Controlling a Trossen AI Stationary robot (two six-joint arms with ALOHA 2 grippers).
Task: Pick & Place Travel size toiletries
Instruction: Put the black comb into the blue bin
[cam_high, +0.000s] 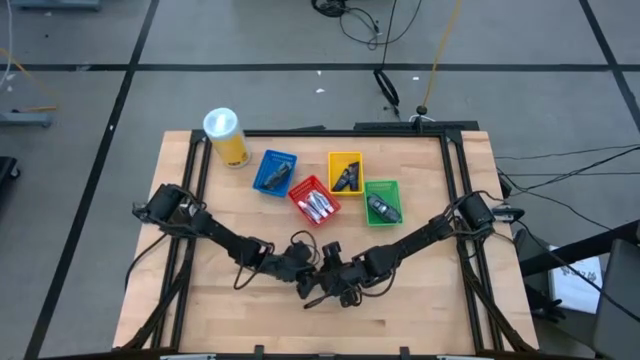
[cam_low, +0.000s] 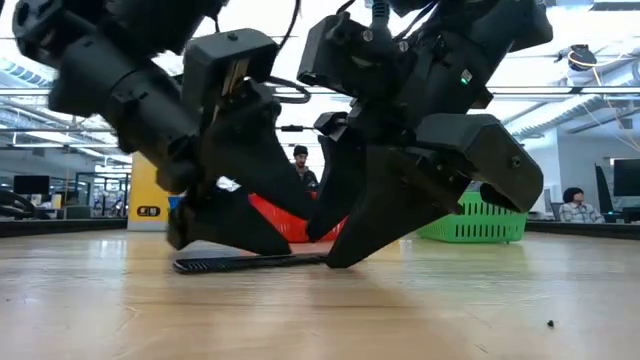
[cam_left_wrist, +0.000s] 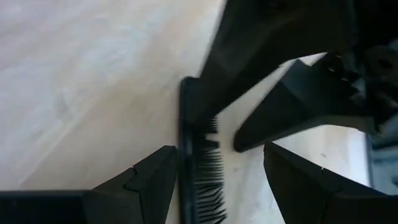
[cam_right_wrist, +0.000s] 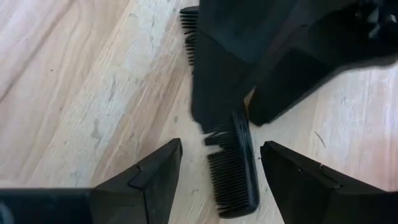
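The wooden counter (cam_high: 430, 300) fills the middle of the high view. Two dark arms reach in from its left and right sides and meet low in the middle of the picture.

The left gripper (cam_high: 303, 283) and the right gripper (cam_high: 328, 287) are down at the counter, very close together. A black comb (cam_low: 250, 263) lies flat on the wood between them. In the low view both grippers stand over the comb, near the middle of the frame.

In the left wrist view the left jaws are open, one on each side of the comb (cam_left_wrist: 199, 168), and the comb's back is just beside one finger (cam_left_wrist: 146, 183). In the right wrist view the right jaws are open too, with the comb (cam_right_wrist: 233, 165) lying between them and not squeezed. The other gripper's fingers cover part of the comb there.

A tall yellow canister (cam_high: 226, 136) with a white lid stands at the upper left of the counter. To its right sit four small baskets in a loose row. The blue basket (cam_high: 275, 172) holds dark flat things. The red basket (cam_high: 314, 199) holds silvery-white mini tubes (cam_high: 318, 207). The yellow basket (cam_high: 346, 172) holds dark pieces. The green basket (cam_high: 383, 202) holds a dark piece.

In the low view, people show far behind the counter.
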